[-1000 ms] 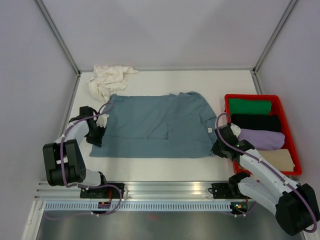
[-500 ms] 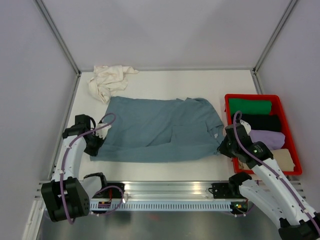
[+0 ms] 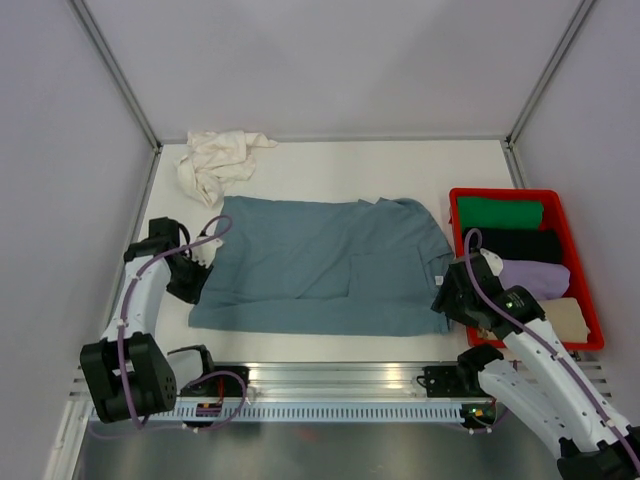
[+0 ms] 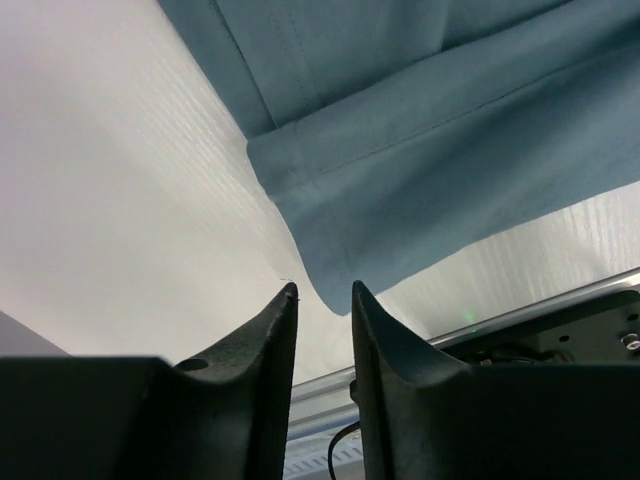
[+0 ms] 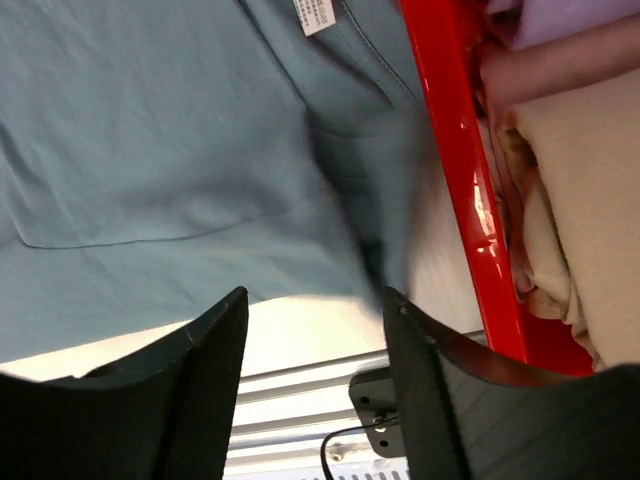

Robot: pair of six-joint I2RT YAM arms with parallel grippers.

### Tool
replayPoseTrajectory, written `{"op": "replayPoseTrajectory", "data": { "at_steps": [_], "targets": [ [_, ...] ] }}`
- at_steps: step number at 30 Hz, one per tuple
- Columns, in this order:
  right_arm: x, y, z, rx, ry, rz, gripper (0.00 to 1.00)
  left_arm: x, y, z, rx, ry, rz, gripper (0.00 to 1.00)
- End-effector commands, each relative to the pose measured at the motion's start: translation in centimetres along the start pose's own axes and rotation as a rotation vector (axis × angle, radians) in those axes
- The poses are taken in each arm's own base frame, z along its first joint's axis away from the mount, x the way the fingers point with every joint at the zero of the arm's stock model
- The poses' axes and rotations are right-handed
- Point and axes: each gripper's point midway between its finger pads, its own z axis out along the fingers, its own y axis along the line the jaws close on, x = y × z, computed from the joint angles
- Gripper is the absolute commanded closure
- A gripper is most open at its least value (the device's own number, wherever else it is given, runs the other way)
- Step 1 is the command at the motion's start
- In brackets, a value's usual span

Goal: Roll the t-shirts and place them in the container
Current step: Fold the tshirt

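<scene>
Low beside the blue-grey t-shirt, left gripper hangs barely parted, right gripper wide, both empty

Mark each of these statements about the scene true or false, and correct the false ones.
1. The blue-grey t-shirt lies spread flat on the table. True.
2. The cream-white t-shirt is rolled up inside the red crate. False: it lies crumpled on the table at the far left corner, outside the crate.
3. The right fingers stand wide apart. True.
4. The left fingers are clamped on the blue-grey t-shirt's hem. False: they stand slightly apart with nothing between them, and the shirt's corner lies just beyond their tips.
5. A green garment sits at the far end of the red crate. True.
</scene>
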Motion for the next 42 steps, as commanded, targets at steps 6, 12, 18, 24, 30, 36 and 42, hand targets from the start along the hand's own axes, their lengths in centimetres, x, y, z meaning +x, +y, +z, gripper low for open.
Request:
{"op": "replayPoseTrajectory", "data": {
  "at_steps": [6,12,18,24,30,36,42],
  "targets": [
    [-5.8,2.1,-3.1,-0.057,-0.21,-0.029,0.36,-4.1,1.4,-0.5,0.029,-0.101,0.04,0.44],
    [-6.5,8.7,0.2,-0.231,-0.104,-0.242,0.44,-4.6,0.4,1.7,0.146,-0.072,0.064,0.49],
    [-4.3,13.8,3.3,-0.407,-0.037,-0.429,0.47,-5.8,1.7,3.7,0.162,-0.048,0.078,0.5],
    [-2.6,15.1,4.8,-0.479,-0.012,-0.512,0.46,-7.1,4.2,5.5,0.091,-0.045,0.079,0.46],
    [-1.8,14.2,6.1,-0.445,0.019,-0.532,0.47,-4.2,3.2,7.4,0.151,0.083,0.073,0.48],
    [-1.0,13.6,7.0,-0.428,0.039,-0.524,0.46,-3.2,1.9,7.1,0.192,0.098,0.058,0.54],
    [-1.0,13.3,7.1,-0.415,0.04,-0.53,0.46,-4.4,1.9,5.3,0.185,0.063,0.016,0.55]
  ]
}}
